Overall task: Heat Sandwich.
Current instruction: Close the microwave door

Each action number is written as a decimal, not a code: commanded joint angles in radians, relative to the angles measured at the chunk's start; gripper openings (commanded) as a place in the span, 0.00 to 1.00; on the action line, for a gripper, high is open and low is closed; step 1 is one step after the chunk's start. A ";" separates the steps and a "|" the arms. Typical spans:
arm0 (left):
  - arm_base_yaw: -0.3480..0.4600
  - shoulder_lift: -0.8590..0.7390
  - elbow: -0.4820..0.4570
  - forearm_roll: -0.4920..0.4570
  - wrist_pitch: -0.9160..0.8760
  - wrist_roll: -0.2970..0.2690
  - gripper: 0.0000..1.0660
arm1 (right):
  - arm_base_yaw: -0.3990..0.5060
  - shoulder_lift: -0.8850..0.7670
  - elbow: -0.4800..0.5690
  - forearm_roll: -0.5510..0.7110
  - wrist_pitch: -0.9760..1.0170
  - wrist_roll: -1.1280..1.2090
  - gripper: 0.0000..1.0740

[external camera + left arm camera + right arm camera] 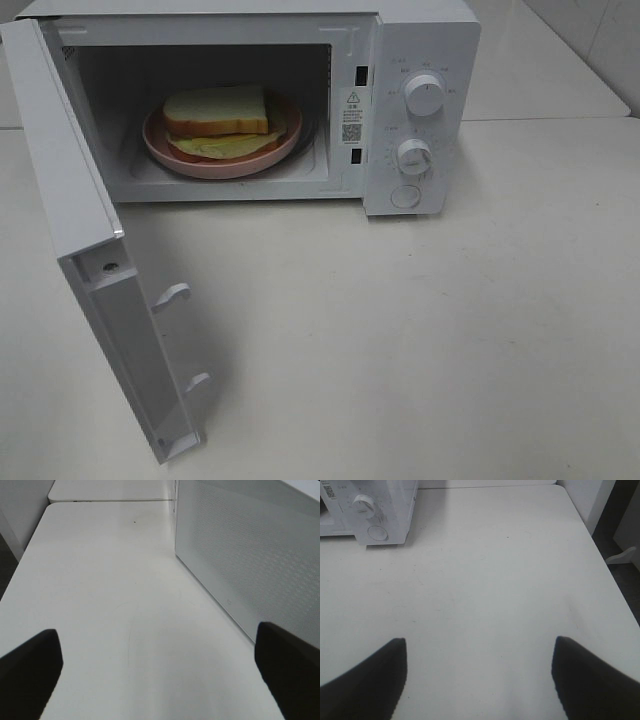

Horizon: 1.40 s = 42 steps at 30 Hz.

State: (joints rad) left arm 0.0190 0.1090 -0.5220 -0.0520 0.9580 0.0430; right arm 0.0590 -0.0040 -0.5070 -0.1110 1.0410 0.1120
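The sandwich (217,118) sits on a pink plate (160,148) inside the microwave (420,60), about mid-cavity, with its filling showing along the front edge. The microwave's door (70,200) stands swung fully out toward the front. The left gripper (159,672) hangs over the table (450,350) just beside the door's outer face (the perforated panel), jaws wide and empty. The right gripper (479,680) is over the table well in front of the microwave's knobs (364,502), jaws spread and holding nothing.
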 commanded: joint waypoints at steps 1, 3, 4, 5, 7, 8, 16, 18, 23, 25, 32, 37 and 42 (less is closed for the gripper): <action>-0.004 0.044 -0.008 -0.001 -0.058 -0.005 0.91 | -0.007 -0.026 0.001 -0.004 -0.004 -0.003 0.71; -0.004 0.077 -0.008 -0.001 -0.079 -0.005 0.87 | -0.007 -0.026 0.001 -0.004 -0.004 -0.003 0.71; -0.004 0.077 -0.008 -0.001 -0.079 -0.005 0.87 | -0.007 -0.026 0.001 -0.004 -0.004 -0.003 0.71; -0.004 0.106 -0.007 -0.001 -0.107 -0.005 0.79 | -0.007 -0.026 0.001 -0.004 -0.004 -0.003 0.71; -0.004 0.136 -0.007 -0.001 -0.134 -0.005 0.71 | -0.007 -0.026 0.001 -0.004 -0.004 -0.003 0.71; -0.004 0.153 -0.007 -0.001 -0.146 -0.005 0.67 | -0.007 -0.026 0.001 -0.004 -0.004 -0.003 0.71; -0.004 0.281 -0.007 -0.002 -0.236 -0.005 0.30 | -0.007 -0.026 0.001 -0.004 -0.004 -0.003 0.71; -0.004 0.319 -0.007 -0.002 -0.268 -0.005 0.19 | -0.007 -0.026 0.001 -0.004 -0.004 -0.003 0.71; -0.004 0.398 -0.005 0.005 -0.333 -0.001 0.00 | -0.007 -0.026 0.001 -0.004 -0.004 -0.003 0.71; -0.004 0.449 0.014 0.005 -0.415 -0.001 0.00 | -0.007 -0.026 0.001 -0.004 -0.004 -0.003 0.71; -0.004 0.540 0.148 0.005 -0.775 -0.001 0.00 | -0.007 -0.026 0.001 -0.004 -0.004 -0.003 0.71; -0.004 0.587 0.221 0.005 -0.992 -0.001 0.00 | -0.007 -0.026 0.001 -0.004 -0.004 -0.003 0.71; -0.004 0.670 0.286 0.005 -1.179 -0.001 0.00 | -0.007 -0.026 0.001 -0.004 -0.004 -0.003 0.71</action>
State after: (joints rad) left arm 0.0190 0.7630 -0.2510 -0.0450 -0.1380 0.0430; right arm 0.0590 -0.0040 -0.5070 -0.1110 1.0410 0.1120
